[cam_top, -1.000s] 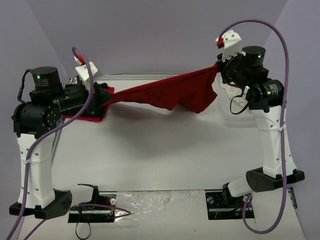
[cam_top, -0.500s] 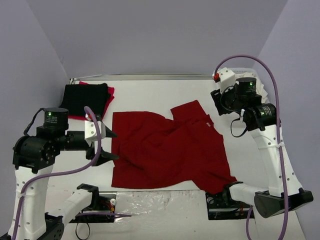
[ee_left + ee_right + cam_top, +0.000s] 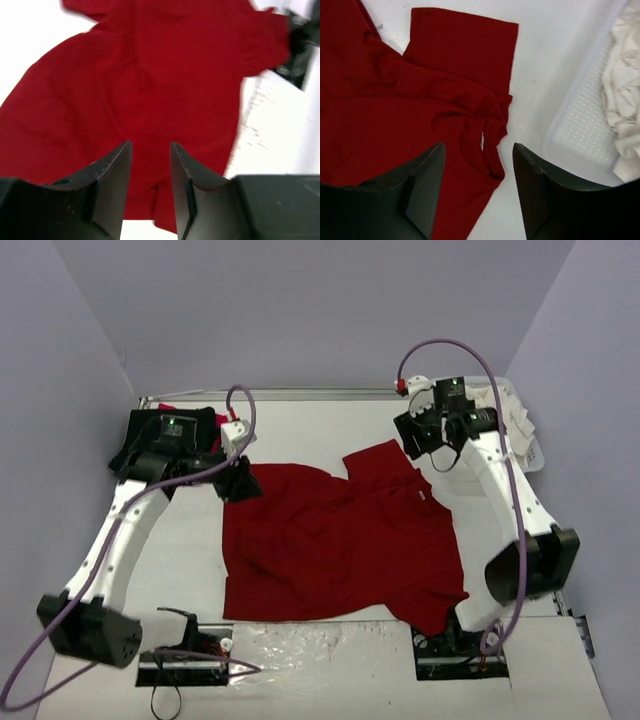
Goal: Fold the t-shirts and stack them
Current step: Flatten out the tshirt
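The left arm point(image 3: 112, 538) rises from its base at the near-left corner of the bench point(image 3: 320, 425) and stretches toward the far-left side, where it bends at the elbow and turns its wrist inward. The left pincer point(image 3: 240, 481) points toward the middle, its two dark fingers point(image 3: 111, 172) parted by a narrow gap with nothing between them. The right arm point(image 3: 512, 492) leans from its near-right base toward the far side, its wrist bent inward and downward. The right pincer point(image 3: 413, 436) hangs low, its fingers point(image 3: 426, 180) partly open and empty.
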### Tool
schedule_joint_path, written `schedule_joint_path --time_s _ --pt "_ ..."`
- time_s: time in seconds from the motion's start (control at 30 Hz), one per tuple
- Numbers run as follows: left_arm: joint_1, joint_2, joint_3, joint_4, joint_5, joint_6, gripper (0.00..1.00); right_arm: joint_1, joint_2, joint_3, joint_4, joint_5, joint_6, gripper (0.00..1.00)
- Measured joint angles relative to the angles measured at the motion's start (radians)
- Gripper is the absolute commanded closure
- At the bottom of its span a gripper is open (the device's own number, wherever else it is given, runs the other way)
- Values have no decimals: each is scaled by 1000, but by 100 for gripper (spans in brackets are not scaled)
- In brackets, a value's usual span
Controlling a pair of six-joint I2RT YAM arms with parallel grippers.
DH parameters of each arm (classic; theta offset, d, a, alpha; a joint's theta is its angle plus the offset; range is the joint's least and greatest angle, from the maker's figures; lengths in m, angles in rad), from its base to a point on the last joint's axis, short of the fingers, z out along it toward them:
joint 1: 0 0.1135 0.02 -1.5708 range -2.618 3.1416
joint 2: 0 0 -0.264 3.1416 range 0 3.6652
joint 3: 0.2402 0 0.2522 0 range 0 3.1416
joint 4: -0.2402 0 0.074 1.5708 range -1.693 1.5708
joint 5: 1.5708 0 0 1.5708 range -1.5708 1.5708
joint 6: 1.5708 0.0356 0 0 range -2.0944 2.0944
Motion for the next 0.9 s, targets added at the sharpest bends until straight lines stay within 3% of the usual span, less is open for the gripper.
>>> schedule_joint_path --time_s 0.07,0.2,0.37,0.5,0.57,0.9 --pt "11 78 3 71 -40 -35 65 -6 89 28 1 -30 0 47" --pt "50 282 68 172 -179 -97 74 -21 259 130 6 -77 0 48" --pt "109 500 189 242 -392 -149 73 -52 443 293 -6 -106 1 48" --pt "142 605 250 261 -551 -161 64 -76 529 359 -16 -109 -2 48" --pt "148 645 266 260 -611 -161 64 -87 562 383 -26 -110 -3 48" --pt "156 872 356 217 -679 -148 63 -138 678 421 -41 -127 -21 49"
